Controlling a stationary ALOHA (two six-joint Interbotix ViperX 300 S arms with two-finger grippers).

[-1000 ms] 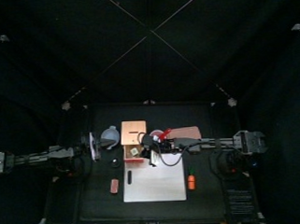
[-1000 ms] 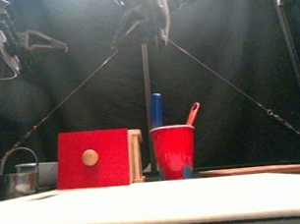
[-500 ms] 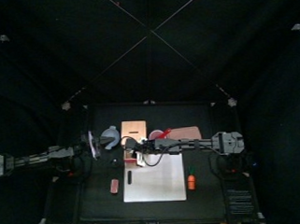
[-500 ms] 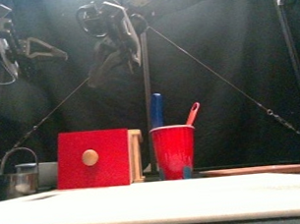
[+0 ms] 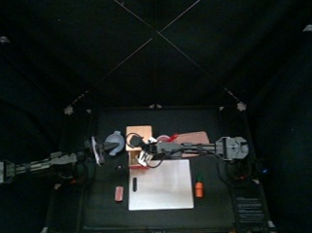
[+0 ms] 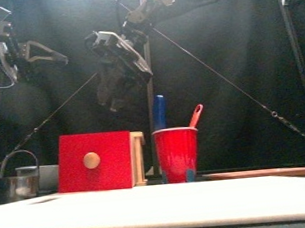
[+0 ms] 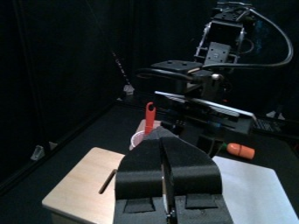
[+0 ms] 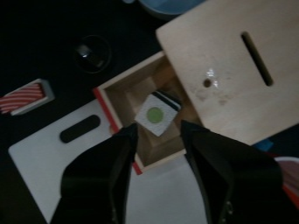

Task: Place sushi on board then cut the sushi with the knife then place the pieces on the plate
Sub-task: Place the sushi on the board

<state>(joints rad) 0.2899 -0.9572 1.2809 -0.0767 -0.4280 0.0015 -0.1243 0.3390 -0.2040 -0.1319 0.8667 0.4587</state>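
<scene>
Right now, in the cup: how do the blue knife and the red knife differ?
Height: the blue knife rises higher above the rim than the red knife.
Pose: the blue knife stands about upright; the red knife leans to the right in the front view.
Place: in that view the blue knife sits left of the middle, the red knife at the right rim.
Shared: both stand in the cup.

Closed left pincer [image 7: 163, 150], wooden box [image 7: 87, 179], red knife [image 7: 151, 119]

- Drawer [image 8: 126, 104] open at the top; its walls stand close around the sushi [image 8: 156, 113].
- Cup [image 6: 176, 152] with knives [image 6: 158, 110] stands just right of the box [image 8: 222, 79], obstructing that side.
- Board [image 5: 162, 186]: middle lies clear.
</scene>
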